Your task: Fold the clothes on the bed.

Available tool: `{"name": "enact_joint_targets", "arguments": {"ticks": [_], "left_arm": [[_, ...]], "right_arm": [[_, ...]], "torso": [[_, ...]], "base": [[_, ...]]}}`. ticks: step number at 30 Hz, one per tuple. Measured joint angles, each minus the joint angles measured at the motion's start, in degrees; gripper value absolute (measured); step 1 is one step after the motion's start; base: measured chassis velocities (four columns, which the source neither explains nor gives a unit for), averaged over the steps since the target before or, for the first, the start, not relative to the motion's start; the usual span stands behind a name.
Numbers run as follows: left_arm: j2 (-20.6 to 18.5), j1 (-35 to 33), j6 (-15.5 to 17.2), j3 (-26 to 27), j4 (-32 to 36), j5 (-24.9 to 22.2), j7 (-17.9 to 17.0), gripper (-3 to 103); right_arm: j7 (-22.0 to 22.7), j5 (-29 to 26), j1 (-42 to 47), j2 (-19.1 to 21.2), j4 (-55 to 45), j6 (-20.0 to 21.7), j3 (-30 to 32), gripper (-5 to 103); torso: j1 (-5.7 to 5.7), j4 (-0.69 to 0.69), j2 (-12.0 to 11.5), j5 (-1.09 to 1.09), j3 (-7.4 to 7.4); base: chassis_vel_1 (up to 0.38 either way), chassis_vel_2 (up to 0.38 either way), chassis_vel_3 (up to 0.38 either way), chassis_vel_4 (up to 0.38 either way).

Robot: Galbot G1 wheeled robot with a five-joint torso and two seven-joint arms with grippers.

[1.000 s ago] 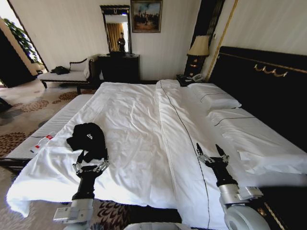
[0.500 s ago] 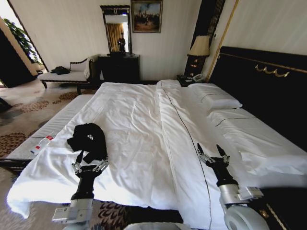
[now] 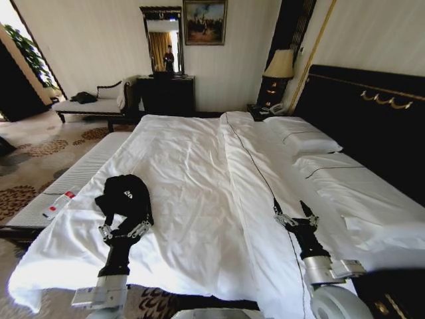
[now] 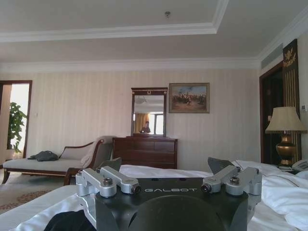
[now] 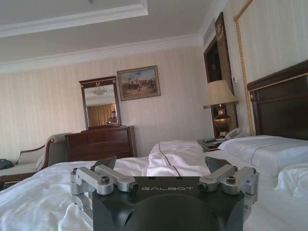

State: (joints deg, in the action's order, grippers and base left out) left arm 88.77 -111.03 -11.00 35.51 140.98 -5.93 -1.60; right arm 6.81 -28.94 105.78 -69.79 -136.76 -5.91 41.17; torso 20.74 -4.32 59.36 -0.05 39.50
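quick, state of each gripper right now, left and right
Left gripper: open, holding nothing, at the near edge of the crumpled black T-shirt.
Right gripper: open, holding nothing, over the white duvet.

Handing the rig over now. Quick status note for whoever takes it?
Left gripper: open, empty, low over the duvet at the near edge of the black T-shirt.
Right gripper: open, empty, over the right half of the bed, far from the shirt.
T-shirt: crumpled in a heap on the bed's near left side.
Done: nothing folded.
Left: grasp, spread flat, fold.
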Motion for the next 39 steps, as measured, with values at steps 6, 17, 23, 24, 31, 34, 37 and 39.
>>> {"name": "enact_joint_targets", "arguments": {"ticks": [6, 17, 23, 24, 31, 34, 37, 39], "left_arm": [[-0.3, 0.0, 0.0, 0.1, 0.0, -0.2, -0.1, 100], [-0.6, -0.1, 0.0, 0.4, 0.0, -0.5, -0.3, 100], [-0.7, -0.1, 0.0, 0.5, 0.1, -0.6, -0.3, 100], [-0.8, -0.1, 0.0, 0.5, 0.2, -0.6, -0.4, 100], [-0.9, -0.2, 0.1, 0.6, 0.3, -0.6, -0.4, 100], [-0.8, -0.3, 0.1, 0.5, 0.3, -0.4, -0.4, 100], [-0.7, -0.3, 0.1, 0.3, 0.3, -0.3, -0.4, 100], [-0.6, -0.4, 0.1, 0.3, 0.3, -0.3, -0.4, 100]], "right_arm": [[-0.2, 0.6, 0.2, -0.3, 0.0, 0.0, 0.0, 100], [-0.4, 1.1, 0.4, -0.9, -0.1, 0.0, -0.2, 100], [-0.4, 1.2, 0.5, -0.9, -0.2, -0.1, -0.1, 100], [-0.4, 1.2, 0.5, -0.9, -0.3, -0.1, -0.1, 100], [-0.5, 1.2, 0.5, -1.0, -0.6, -0.1, 0.0, 100], [-0.5, 1.2, 0.5, -1.0, -0.7, -0.1, 0.0, 100], [-0.5, 1.2, 0.6, -1.1, -0.8, -0.1, 0.1, 100], [-0.5, 1.2, 0.6, -1.1, -0.9, -0.1, 0.1, 100]], "torso": [[-0.04, -0.01, 0.0, 0.03, -0.01], [-0.03, 0.0, 0.0, 0.01, -0.01], [-0.03, -0.01, 0.0, 0.02, -0.01], [-0.03, -0.01, 0.0, 0.02, -0.01], [-0.03, 0.0, 0.0, 0.02, -0.01], [-0.03, -0.01, 0.0, 0.02, -0.01], [-0.03, -0.01, 0.0, 0.02, -0.01], [-0.03, -0.01, 0.0, 0.02, -0.01]], "base": [[0.0, 0.0, 0.0, 0.0], [0.0, 0.0, 0.0, 0.0], [0.0, 0.0, 0.0, 0.0], [0.0, 0.0, 0.0, 0.0], [0.047, 0.054, -0.035, -0.05], [0.066, 0.085, -0.055, -0.073], [0.096, 0.089, -0.067, -0.085], [0.091, 0.09, -0.069, -0.087]]}}
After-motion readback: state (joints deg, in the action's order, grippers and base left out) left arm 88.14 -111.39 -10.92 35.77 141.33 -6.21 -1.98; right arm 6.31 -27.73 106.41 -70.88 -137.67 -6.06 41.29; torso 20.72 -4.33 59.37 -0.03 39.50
